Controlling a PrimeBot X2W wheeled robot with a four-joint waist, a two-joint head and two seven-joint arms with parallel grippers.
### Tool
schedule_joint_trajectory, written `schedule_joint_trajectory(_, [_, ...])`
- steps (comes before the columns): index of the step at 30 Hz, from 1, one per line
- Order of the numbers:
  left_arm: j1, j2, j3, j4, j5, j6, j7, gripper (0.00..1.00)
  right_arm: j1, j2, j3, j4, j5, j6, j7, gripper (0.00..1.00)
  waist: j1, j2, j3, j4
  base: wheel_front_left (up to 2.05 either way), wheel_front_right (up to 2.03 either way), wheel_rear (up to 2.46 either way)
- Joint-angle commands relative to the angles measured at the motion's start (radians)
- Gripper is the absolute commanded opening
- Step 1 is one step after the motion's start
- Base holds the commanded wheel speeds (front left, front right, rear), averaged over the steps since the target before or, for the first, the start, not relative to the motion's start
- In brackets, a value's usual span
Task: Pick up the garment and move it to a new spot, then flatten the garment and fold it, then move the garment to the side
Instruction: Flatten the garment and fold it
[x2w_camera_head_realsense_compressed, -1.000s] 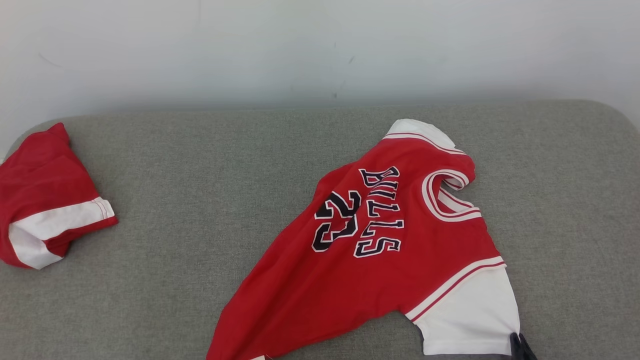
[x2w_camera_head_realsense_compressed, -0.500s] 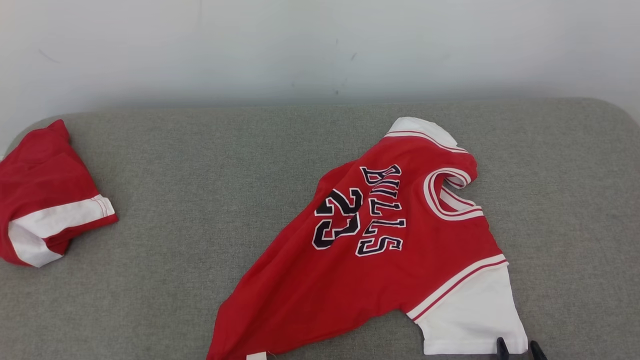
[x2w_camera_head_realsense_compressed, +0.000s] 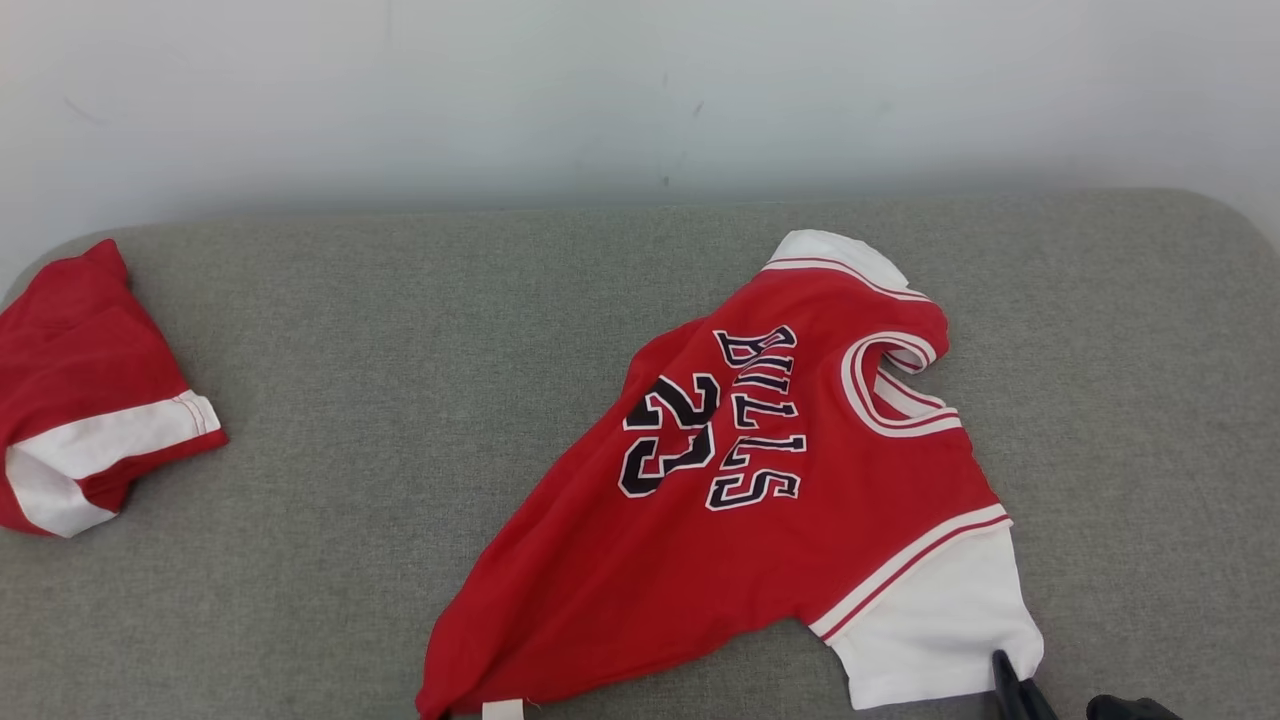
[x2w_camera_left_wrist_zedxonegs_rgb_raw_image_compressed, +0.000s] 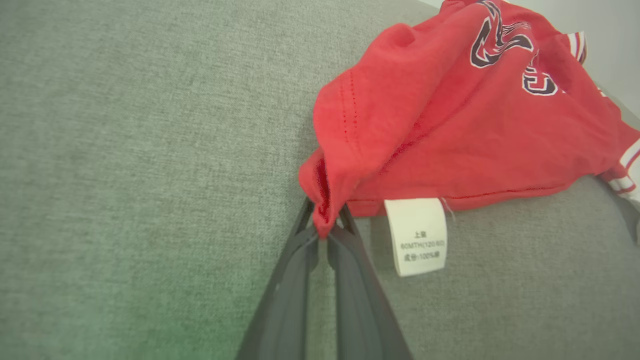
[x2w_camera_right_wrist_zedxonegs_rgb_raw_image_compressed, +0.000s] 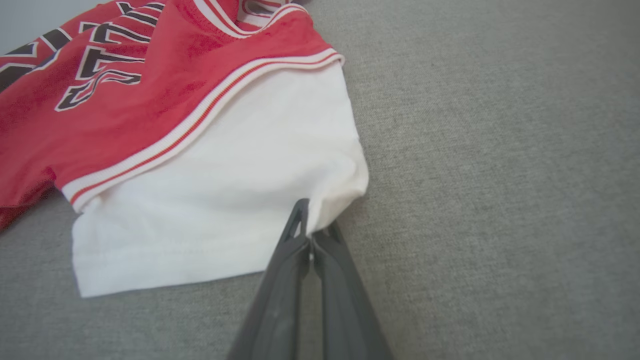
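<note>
A: Where is the garment (x2w_camera_head_realsense_compressed: 760, 480) lying?
B: It is lying spread out right of centre on the grey cushion (x2w_camera_head_realsense_compressed: 350, 400). The collar is facing right and the "BULLS 23" lettering is facing up. One white sleeve (x2w_camera_right_wrist_zedxonegs_rgb_raw_image_compressed: 215, 200) is lying at the near right.
A: Left gripper (x2w_camera_left_wrist_zedxonegs_rgb_raw_image_compressed: 322, 232)?
B: It is pinching the near red hem corner, fingers closed together on the cloth. A white label (x2w_camera_left_wrist_zedxonegs_rgb_raw_image_compressed: 417, 235) is lying just beside them.
A: Right gripper (x2w_camera_right_wrist_zedxonegs_rgb_raw_image_compressed: 311, 239)?
B: It is clamping the near right corner of the white sleeve, fingers pressed together on the fabric.
A: Anything else?
B: A second red-and-white piece (x2w_camera_head_realsense_compressed: 90, 400) is sitting bunched at the left end of the cushion, well apart from the garment.
</note>
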Motion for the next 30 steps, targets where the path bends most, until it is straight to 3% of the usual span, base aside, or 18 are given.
schedule_joint_trajectory(1, [0.006,0.001,0.004,-0.016,-0.005,0.002,-0.003,0.00,-0.001,-0.004,-0.003,-0.014,0.009,-0.002,0.000,0.00,-0.0001,-0.0001,-0.001,0.001,0.00,0.00,0.00])
schedule_joint_trajectory(10, [0.052,0.002,0.031,-0.202,-0.016,0.002,-0.003,0.00,0.046,0.000,-0.007,-0.216,0.056,-0.002,0.000,0.00,-0.0001,-0.0001,0.006,0.006,0.00,0.00,0.00])
schedule_joint_trajectory(15, [-0.065,0.070,0.007,-0.283,-0.018,0.002,-0.003,0.00,-0.058,-0.071,0.057,-0.304,0.093,-0.002,0.005,0.00,-0.0001,-0.0001,0.029,-0.006,0.00,0.00,0.00])
schedule_joint_trajectory(20, [-0.332,0.202,-0.094,-0.315,-0.012,0.002,0.048,0.00,-0.304,-0.181,0.123,-0.343,0.139,-0.002,0.060,0.00,-0.0001,-0.0001,0.105,-0.024,0.00,0.00,0.00])
schedule_joint_trajectory(24, [-0.616,0.291,-0.168,-0.316,-0.091,0.002,0.131,0.00,-0.574,-0.241,0.140,-0.321,0.196,-0.002,0.125,0.00,-0.0001,-0.0001,0.211,-0.033,0.00,0.00,0.00])
schedule_joint_trajectory(25, [-0.616,0.291,-0.168,-0.316,-0.091,0.002,0.131,0.00,-0.574,-0.241,0.140,-0.321,0.196,-0.002,0.125,0.00,-0.0001,-0.0001,0.211,-0.033,0.00,0.00,0.00])
schedule_joint_trajectory(30, [-1.005,0.344,-0.203,-0.228,-0.233,0.002,0.240,0.00,-0.953,-0.285,0.152,-0.238,0.256,-0.002,0.225,0.00,-0.0001,-0.0001,0.358,-0.035,0.00,0.00,0.00])
